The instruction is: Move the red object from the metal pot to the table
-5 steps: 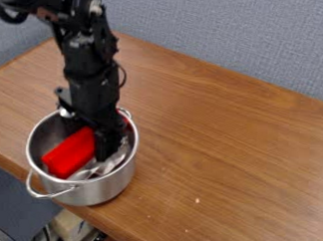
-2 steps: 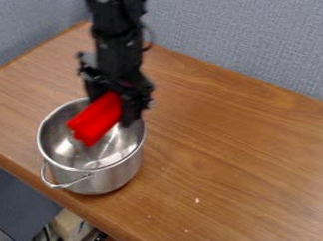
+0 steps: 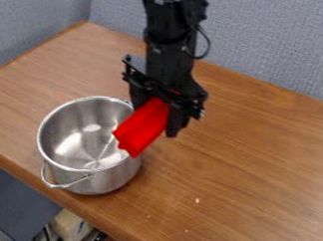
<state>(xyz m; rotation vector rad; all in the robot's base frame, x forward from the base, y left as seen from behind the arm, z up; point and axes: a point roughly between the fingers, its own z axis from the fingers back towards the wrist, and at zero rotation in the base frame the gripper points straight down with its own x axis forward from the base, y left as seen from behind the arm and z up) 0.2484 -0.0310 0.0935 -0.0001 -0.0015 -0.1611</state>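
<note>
The jaws (image 3: 153,100) are clamped on the red block (image 3: 142,128), holding it up at the right-hand rim of the metal pot (image 3: 89,146) as the camera sees it. The block hangs tilted, its lower end toward the pot and its upper end between the jaws; whether it touches the rim, I cannot tell. The pot's wire handle (image 3: 65,180) lies against its near side. The brown wooden desk (image 3: 239,165) spreads beneath the pot and off to its right.
</note>
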